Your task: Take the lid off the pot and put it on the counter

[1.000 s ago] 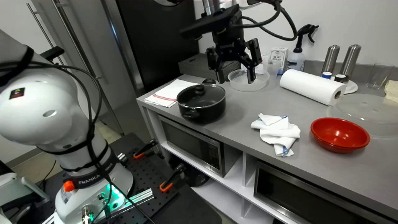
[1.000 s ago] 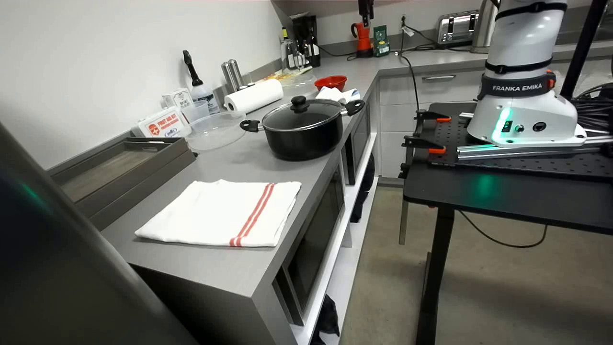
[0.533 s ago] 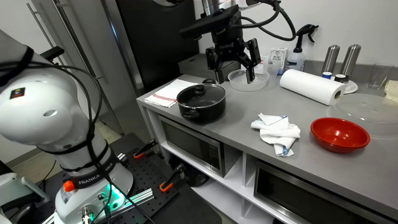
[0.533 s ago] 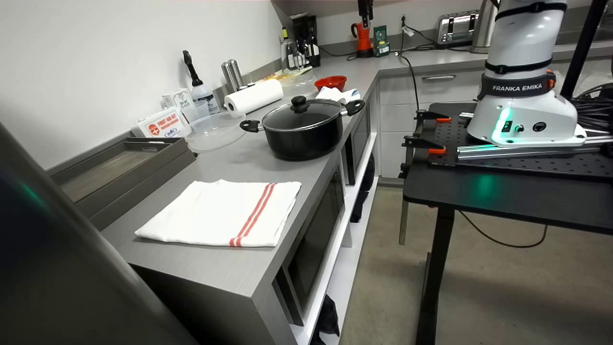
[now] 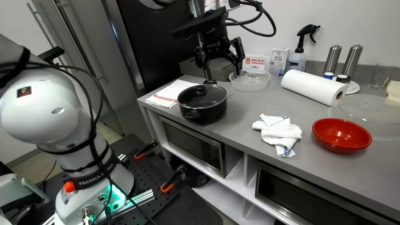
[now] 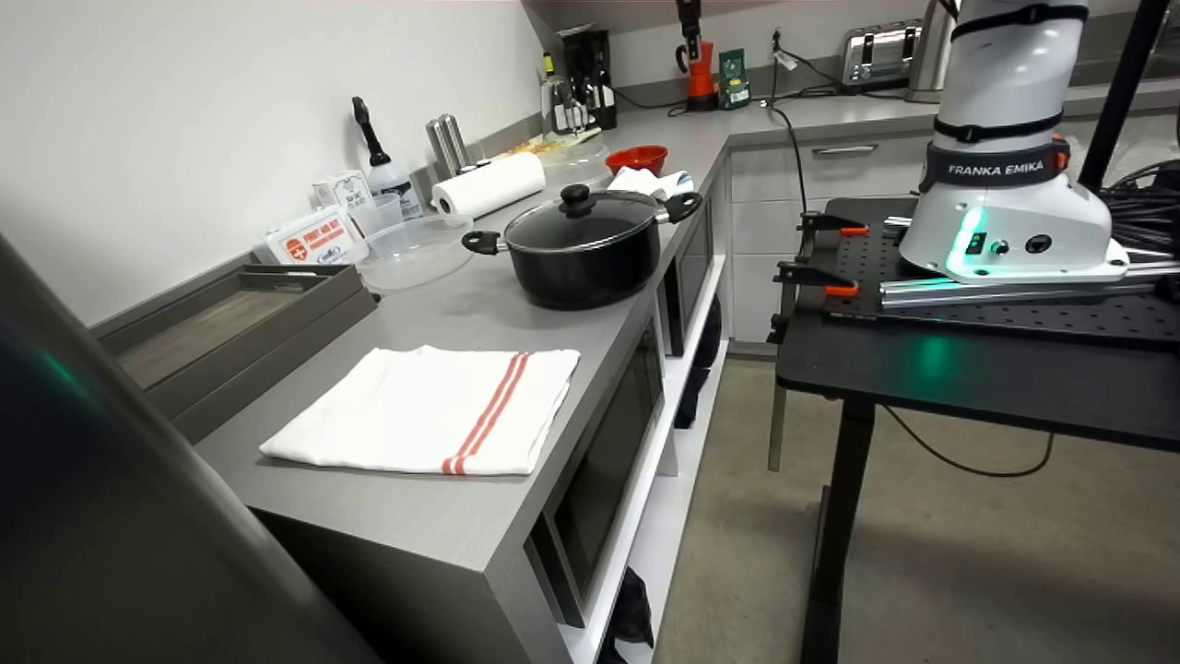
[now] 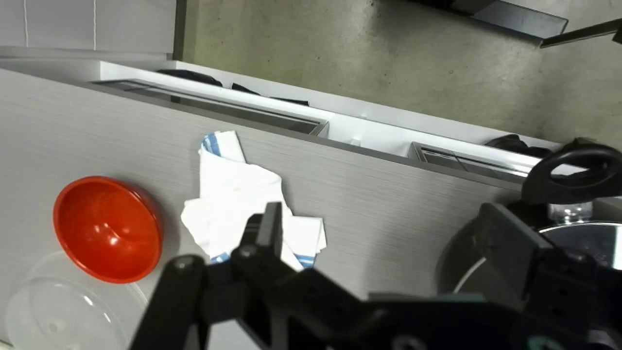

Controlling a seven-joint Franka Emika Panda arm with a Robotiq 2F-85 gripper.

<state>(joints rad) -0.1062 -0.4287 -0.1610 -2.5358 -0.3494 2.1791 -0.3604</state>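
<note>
The black pot (image 5: 206,114) stands on the grey counter (image 5: 247,107) near its front edge. The glass lid (image 5: 211,97) with its dark knob (image 5: 201,89) sits on the pot; both exterior views show the lid (image 6: 599,221) and pot (image 6: 590,277). My gripper (image 5: 222,73) is open and empty, above the counter and right of the knob in that view. It also shows high up in an exterior view (image 6: 690,37). In the wrist view my gripper (image 7: 388,231) has one finger (image 7: 510,243) in front of the pot (image 7: 454,257); the knob is hidden there.
A clear bowl (image 5: 250,82) and first aid kit (image 5: 255,64) stand behind the pot. A striped towel (image 6: 396,406) and grey trays (image 6: 249,332) lie beside it. A crumpled cloth (image 5: 278,134), red bowl (image 5: 342,137) and paper roll (image 5: 312,87) lie further along.
My open gripper has moved left in an exterior view, toward the pot, uncovering the first aid kit. It has also shifted slightly left in the exterior view from the towel's end.
</note>
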